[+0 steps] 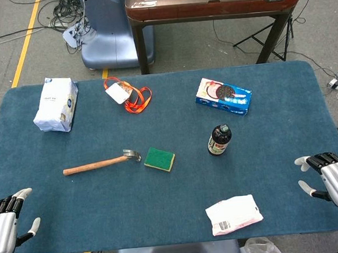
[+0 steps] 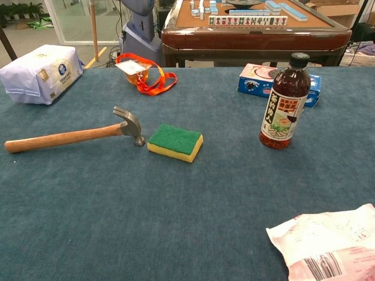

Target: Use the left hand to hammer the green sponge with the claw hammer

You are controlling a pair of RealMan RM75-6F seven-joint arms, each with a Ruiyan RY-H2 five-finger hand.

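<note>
The claw hammer (image 1: 101,164) (image 2: 76,136) lies flat on the blue table, wooden handle pointing left, metal head right. Just right of its head sits the green sponge (image 1: 159,158) (image 2: 175,141), green face up over a yellow base, a small gap between them. My left hand (image 1: 6,225) is held above the table's near-left corner, fingers apart and empty, well short of the hammer handle. At the near-right edge my right hand (image 1: 333,180) is likewise empty with fingers spread. Neither hand appears in the chest view.
A dark bottle (image 1: 219,140) (image 2: 285,102) stands right of the sponge. A white tissue pack (image 1: 56,104) (image 2: 41,72) lies far left, an orange lanyard with badge (image 1: 128,96) (image 2: 140,74) at the back, a blue biscuit box (image 1: 223,96) (image 2: 255,79) back right, a white-pink packet (image 1: 233,214) (image 2: 328,243) near right.
</note>
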